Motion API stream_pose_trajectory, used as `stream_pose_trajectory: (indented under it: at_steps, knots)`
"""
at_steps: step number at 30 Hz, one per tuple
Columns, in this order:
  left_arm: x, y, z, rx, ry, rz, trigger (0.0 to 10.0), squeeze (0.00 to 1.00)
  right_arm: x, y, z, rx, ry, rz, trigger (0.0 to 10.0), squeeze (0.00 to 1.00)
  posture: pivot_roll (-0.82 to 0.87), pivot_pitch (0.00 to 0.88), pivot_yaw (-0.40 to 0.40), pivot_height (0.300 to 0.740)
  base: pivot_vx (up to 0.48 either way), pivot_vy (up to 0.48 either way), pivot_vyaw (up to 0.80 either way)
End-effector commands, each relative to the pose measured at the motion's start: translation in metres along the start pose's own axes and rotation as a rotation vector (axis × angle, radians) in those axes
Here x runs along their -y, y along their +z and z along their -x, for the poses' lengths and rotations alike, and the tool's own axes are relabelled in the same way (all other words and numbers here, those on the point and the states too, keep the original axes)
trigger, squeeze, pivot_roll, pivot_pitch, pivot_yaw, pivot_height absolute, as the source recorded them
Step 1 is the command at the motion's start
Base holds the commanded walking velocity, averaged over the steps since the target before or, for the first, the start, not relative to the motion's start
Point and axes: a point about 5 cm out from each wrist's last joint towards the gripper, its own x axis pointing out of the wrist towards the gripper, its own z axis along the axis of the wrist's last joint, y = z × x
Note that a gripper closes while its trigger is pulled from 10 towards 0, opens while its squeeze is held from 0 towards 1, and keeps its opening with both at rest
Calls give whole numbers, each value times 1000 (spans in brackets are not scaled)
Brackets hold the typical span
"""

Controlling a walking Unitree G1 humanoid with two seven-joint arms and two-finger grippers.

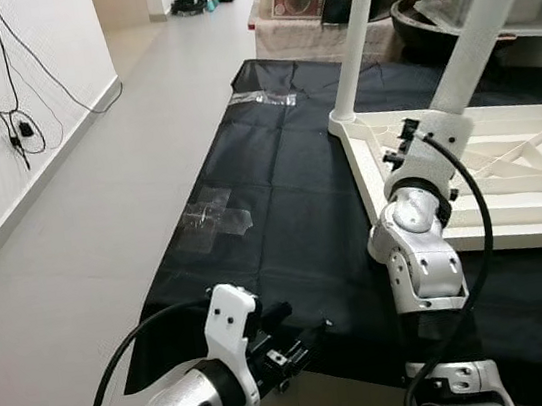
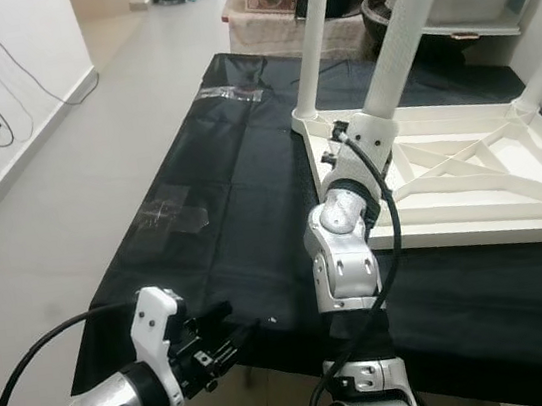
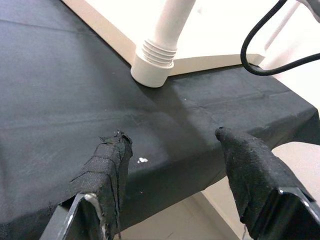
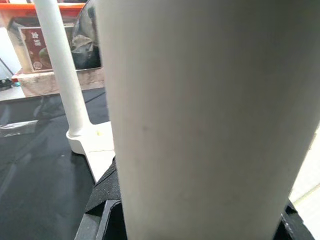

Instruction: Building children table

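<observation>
While the white children's table (image 2: 469, 175) lies upside down on the black cloth (image 1: 282, 211) spread over a work table, its underside frame faces up and its white legs rise from the corners. Right gripper (image 4: 200, 220) is up at the near leg (image 4: 210, 100), and the wrist view shows that leg running thick and close between the black fingers, which are clamped around it. Behind it, a second leg (image 4: 62, 70) stands upright in its corner socket, with a red-printed box (image 4: 37, 47) beyond. From the head camera, the right arm (image 1: 418, 243) reaches up from the cloth's near edge to that near leg (image 1: 488, 21).

Left gripper (image 3: 172, 155) sits low at the near edge of the cloth, fingers spread wide apart, holding nothing. A small white speck (image 3: 142, 160) lies on the cloth between its fingertips (image 3: 112, 155), and ahead is a leg's ribbed white base (image 3: 152, 62), resting on the cloth. Clear tape patches (image 1: 214, 214) are stuck on the cloth farther left. Black cables (image 1: 18, 127) hang on the white wall.
</observation>
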Motion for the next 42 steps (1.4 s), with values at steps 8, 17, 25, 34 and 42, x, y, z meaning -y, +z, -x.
stream_pose_trajectory:
  at_steps: [8, 17, 25, 34, 42]
  knots:
    - [1, -8, 1, -29, -7, 1, 10000, 0, -35, -15, 37, -132, 114, -79, 10000, 1000, 199, 56, -88, 740, 0, 0, 0]
    - [1, -10, -1, -30, -16, -1, 10000, 0, -16, -16, 23, -36, 347, -85, 10000, 0, 196, 59, -83, 740, 0, 0, 0]
    - [0, -9, -1, -27, -16, -2, 10000, 0, 7, -19, -4, -28, 496, -98, 10000, 0, 194, 59, -86, 740, 0, 0, 0]
    - [1, -8, 0, -25, -16, -4, 10000, 0, 41, -2, -58, 11, 748, -54, 10000, 0, 206, 72, -87, 740, 0, 0, 0]
    - [3, -8, 1, -27, -18, -3, 10000, 0, 39, 0, -67, -87, 1053, -112, 10000, 0, 217, 83, -92, 740, 0, 0, 0]
